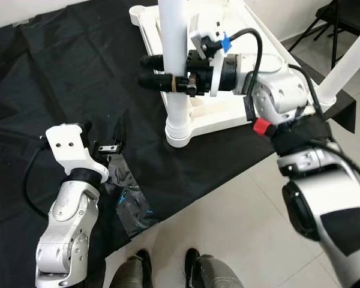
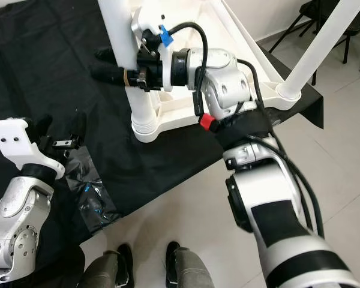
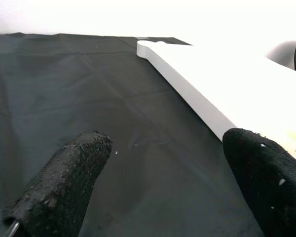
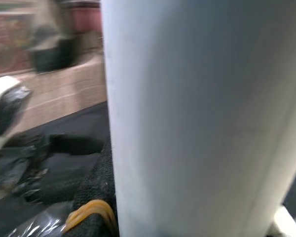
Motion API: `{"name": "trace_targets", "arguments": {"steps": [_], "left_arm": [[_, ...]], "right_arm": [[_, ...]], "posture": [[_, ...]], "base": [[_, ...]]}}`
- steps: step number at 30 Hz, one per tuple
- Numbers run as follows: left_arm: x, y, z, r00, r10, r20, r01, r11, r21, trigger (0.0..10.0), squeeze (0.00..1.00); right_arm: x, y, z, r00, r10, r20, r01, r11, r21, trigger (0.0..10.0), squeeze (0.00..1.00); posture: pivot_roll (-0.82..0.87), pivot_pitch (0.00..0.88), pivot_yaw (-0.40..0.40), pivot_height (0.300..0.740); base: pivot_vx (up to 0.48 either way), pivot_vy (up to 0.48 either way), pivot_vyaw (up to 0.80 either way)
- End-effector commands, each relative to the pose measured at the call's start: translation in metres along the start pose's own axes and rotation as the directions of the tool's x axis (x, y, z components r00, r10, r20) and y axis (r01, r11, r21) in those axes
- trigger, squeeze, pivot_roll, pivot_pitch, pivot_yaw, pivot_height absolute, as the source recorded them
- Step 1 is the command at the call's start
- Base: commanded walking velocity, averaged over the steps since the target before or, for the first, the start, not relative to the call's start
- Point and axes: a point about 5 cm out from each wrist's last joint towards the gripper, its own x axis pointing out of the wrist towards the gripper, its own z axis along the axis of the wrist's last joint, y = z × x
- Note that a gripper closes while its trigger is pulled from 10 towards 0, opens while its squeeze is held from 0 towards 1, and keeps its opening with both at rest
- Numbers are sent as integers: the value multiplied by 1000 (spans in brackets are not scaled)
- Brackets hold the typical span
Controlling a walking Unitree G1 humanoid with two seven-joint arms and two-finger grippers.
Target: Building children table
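The white children's table [image 1: 228, 117] lies upside down on a black cloth [image 1: 60, 72]. One white leg [image 1: 175, 60] stands upright in the socket at the table's near corner. My right gripper [image 1: 151, 71] is shut on this leg low down, one black finger on each side. In the right wrist view the leg [image 4: 197, 118] sits tight against a finger [image 4: 96, 197]. A second leg [image 1: 348, 54] rises at the right corner. My left gripper [image 1: 102, 131] is open and hovers low over the cloth, left of the table. The table's edge [image 3: 212, 84] lies ahead of the left gripper [image 3: 163, 192].
Crumpled clear plastic [image 1: 129, 198] lies on the cloth just below the left gripper. The cloth ends at pale floor tiles [image 1: 228, 228], where two dark feet [image 1: 168, 270] stand. A black folding chair [image 1: 342, 18] is at the far right.
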Motion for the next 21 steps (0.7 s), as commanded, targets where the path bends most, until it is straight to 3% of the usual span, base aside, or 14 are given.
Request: {"name": "trace_targets", "arguments": {"steps": [1,3,4,6,10,12,15,21], "left_arm": [[-1,4,0,1000,8,1,-8,1000,10,10000,0],[1,6,1,1000,12,8,-12,1000,15,10000,0],[1,6,1,1000,12,8,-12,1000,15,10000,0],[3,9,4,1000,13,16,-14,1000,21,10000,0],[8,11,7,1000,6,31,-6,1000,31,10000,0],[9,12,7,999,4,34,-5,999,32,10000,0],[14,11,11,999,-3,53,2,999,35,10000,0],[18,11,13,998,-15,62,13,999,38,10000,0]], "right_arm": [[-3,2,-56,963,-151,-221,175,980,93,10000,0],[1,21,-73,940,-253,-230,284,951,118,10000,0],[1,21,-73,940,-253,-230,284,951,118,10000,0],[6,47,-92,921,-306,-241,346,927,145,10000,0],[12,66,-107,880,-398,-259,443,884,149,10000,0],[13,67,-108,872,-414,-261,461,874,153,10000,0],[13,64,-108,827,-496,-266,547,820,170,10000,0],[10,63,-107,788,-557,-263,607,774,179,10000,0]], "posture": [[-25,302,-45,740],[-20,296,-43,740],[-20,296,-43,740],[-14,284,-27,740],[-13,258,-19,740],[-13,258,-19,740],[-3,239,-16,740],[4,219,-10,740]], "base": [[0,0,0],[0,0,0],[0,0,0],[0,0,0],[0,0,0],[0,0,0],[0,0,0],[0,0,0]]}}
